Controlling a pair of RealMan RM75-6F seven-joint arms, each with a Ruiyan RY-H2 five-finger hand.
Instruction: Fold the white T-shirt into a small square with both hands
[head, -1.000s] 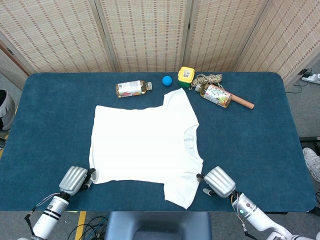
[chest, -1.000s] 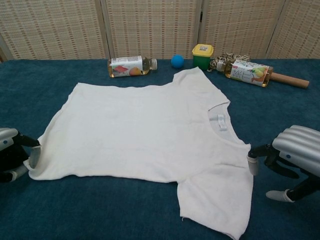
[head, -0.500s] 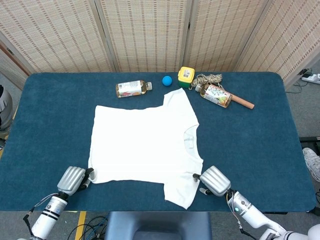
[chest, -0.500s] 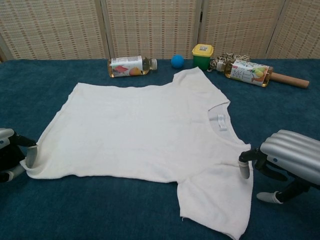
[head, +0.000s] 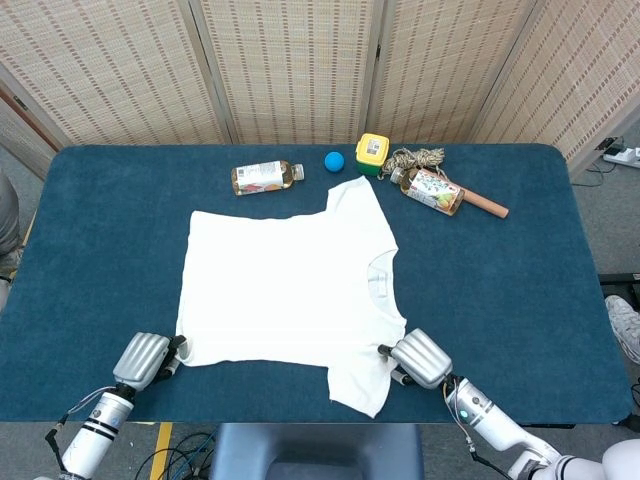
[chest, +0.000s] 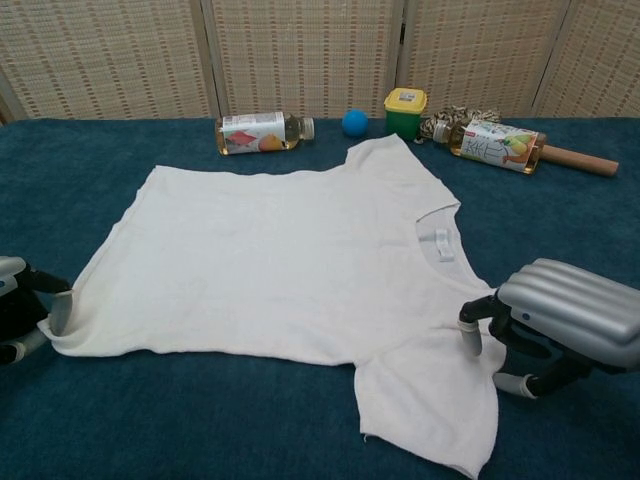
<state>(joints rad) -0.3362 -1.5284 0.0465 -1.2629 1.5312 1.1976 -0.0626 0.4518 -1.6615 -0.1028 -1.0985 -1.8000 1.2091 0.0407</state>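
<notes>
The white T-shirt (head: 290, 285) lies flat on the blue table (head: 520, 290), collar to the right and hem to the left. At the near hem corner, my left hand (head: 148, 358) (chest: 20, 310) pinches the fabric, and that corner is slightly raised. My right hand (head: 420, 358) (chest: 565, 315) sits at the edge of the near sleeve. One of its fingertips (chest: 470, 338) presses on the cloth near the shoulder, and the other fingers are spread beside the sleeve edge. The far sleeve (head: 352, 195) points toward the back of the table.
Along the back edge lie a bottle (head: 265, 176), a blue ball (head: 334, 160), a yellow-lidded green jar (head: 372, 152), a coil of rope (head: 420, 158), and a second bottle (head: 434, 190) beside a wooden stick (head: 487, 205). Folding screens stand behind the table.
My right hand has slid left until its fingertip rests on the sleeve. My left hand has edged slightly left, drawing the hem corner with it.
</notes>
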